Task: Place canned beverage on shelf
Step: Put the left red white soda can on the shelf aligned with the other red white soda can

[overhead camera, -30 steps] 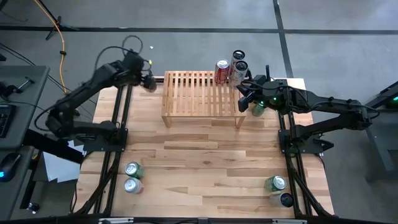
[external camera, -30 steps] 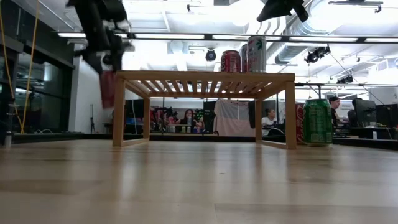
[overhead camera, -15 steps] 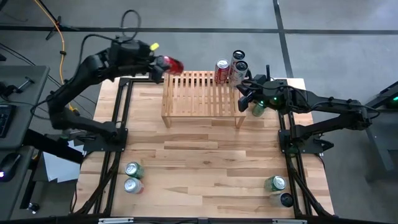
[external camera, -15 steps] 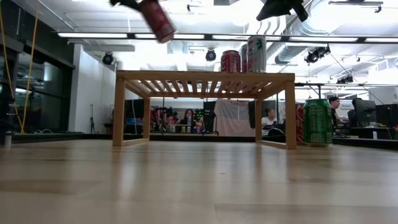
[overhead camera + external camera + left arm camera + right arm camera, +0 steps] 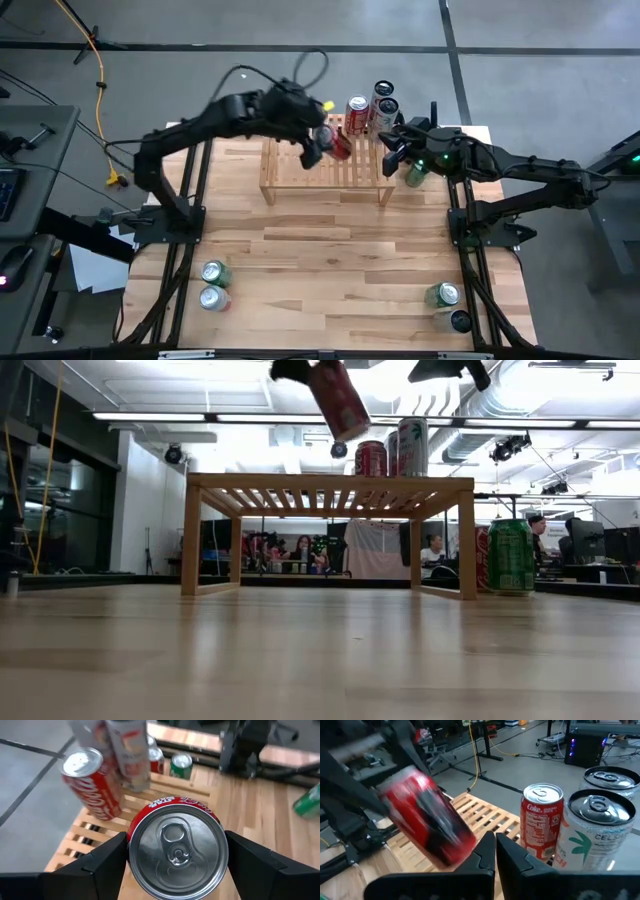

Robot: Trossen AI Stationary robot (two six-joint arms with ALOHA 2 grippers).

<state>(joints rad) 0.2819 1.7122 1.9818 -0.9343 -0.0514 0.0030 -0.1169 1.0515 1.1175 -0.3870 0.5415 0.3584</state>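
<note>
while it hangs above the upper middle of the high view, the left hand (image 5: 318,148) grips a red can (image 5: 337,141) by its sides, one dark finger (image 5: 95,865) pressed on each flank in the left wrist view, the silver lid facing that camera. in the low view the red can (image 5: 338,398) sits tilted near the top centre of the frame, clear above the shelf (image 5: 330,485) and not touching it. the shelf (image 5: 290,165) is a light-wood slatted rack standing at the upper centre of the desk (image 5: 320,260). on its upper right corner stand a red cola can (image 5: 357,113) and two pale tall cans (image 5: 384,108), close together. just right of the shelf, the right hand (image 5: 392,152) waits with its fingers clenched on nothing, next to a green can (image 5: 413,176) standing on the desk. at the lower left of the high view two more cans (image 5: 213,284) rest on the desk, and at the lower right another pair of cans (image 5: 446,305).
</note>
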